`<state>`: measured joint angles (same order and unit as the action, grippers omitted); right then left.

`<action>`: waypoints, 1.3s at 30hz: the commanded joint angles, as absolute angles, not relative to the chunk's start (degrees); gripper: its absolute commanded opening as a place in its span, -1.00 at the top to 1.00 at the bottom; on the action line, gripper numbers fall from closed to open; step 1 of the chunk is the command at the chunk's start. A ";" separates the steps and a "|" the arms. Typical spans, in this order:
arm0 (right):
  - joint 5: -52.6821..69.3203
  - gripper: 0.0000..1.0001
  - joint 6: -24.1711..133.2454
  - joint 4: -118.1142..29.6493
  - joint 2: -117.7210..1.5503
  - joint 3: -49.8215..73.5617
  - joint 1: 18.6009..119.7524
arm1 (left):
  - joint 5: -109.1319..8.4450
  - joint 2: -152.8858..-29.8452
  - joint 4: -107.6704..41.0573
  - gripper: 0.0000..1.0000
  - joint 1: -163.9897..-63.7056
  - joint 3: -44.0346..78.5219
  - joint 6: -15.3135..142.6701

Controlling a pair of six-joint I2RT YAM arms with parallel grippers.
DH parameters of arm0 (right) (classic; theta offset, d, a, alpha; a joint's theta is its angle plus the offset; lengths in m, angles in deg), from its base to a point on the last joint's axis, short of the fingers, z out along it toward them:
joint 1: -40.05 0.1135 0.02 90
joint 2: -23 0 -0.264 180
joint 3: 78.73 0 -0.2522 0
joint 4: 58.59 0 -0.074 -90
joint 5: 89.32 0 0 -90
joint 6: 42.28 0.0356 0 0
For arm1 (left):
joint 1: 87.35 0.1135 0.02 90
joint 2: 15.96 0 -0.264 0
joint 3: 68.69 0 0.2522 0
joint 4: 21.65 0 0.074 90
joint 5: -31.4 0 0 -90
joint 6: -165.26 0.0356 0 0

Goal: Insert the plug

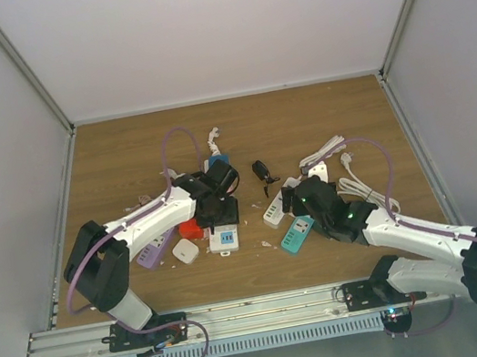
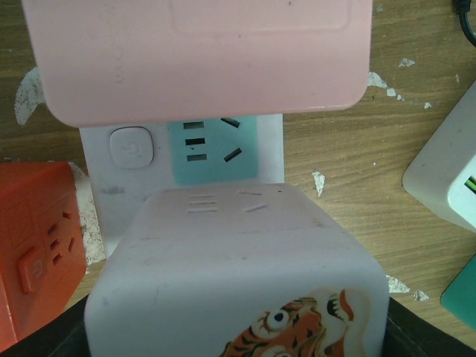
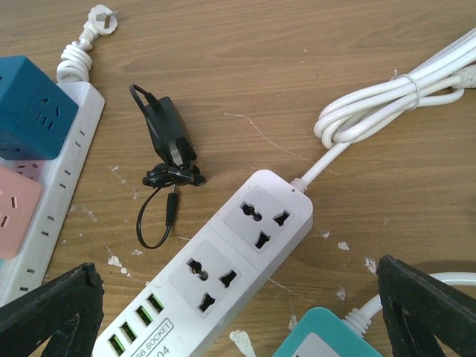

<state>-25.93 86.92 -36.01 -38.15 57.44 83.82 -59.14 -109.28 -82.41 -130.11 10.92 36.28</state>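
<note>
My left gripper (image 1: 214,199) (image 2: 234,312) is shut on a white block with a tiger picture (image 2: 238,260), held over a white socket with a teal face and a power button (image 2: 212,145) (image 1: 224,238). The left fingers are almost hidden behind the block. A pink block (image 2: 201,59) fills the top of the left wrist view. My right gripper (image 1: 302,199) (image 3: 238,312) is open and empty above a white power strip with two universal outlets and green USB ports (image 3: 223,260) (image 1: 279,206). A black adapter plug with a thin cord (image 3: 167,137) (image 1: 262,172) lies loose beyond the strip.
A red cube socket (image 2: 37,253) (image 1: 190,229) sits left of the white socket. A blue cube (image 3: 33,104) and a pink cube (image 3: 15,208) sit on a long white strip (image 3: 56,186). A teal socket (image 3: 327,338) (image 1: 297,236), a coiled white cable (image 3: 387,104), a purple strip (image 1: 154,249) and a small white square (image 1: 185,253) lie around.
</note>
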 commanded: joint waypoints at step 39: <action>-29.92 -0.99 86.21 -37.30 -39.48 56.39 83.10 | -61.62 -113.76 -90.70 -0.43 -130.59 17.09 39.99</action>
<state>-27.79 86.05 -36.29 -40.38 57.40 83.58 -59.38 -114.02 -85.54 -130.22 13.83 38.88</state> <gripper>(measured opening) 0.995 0.675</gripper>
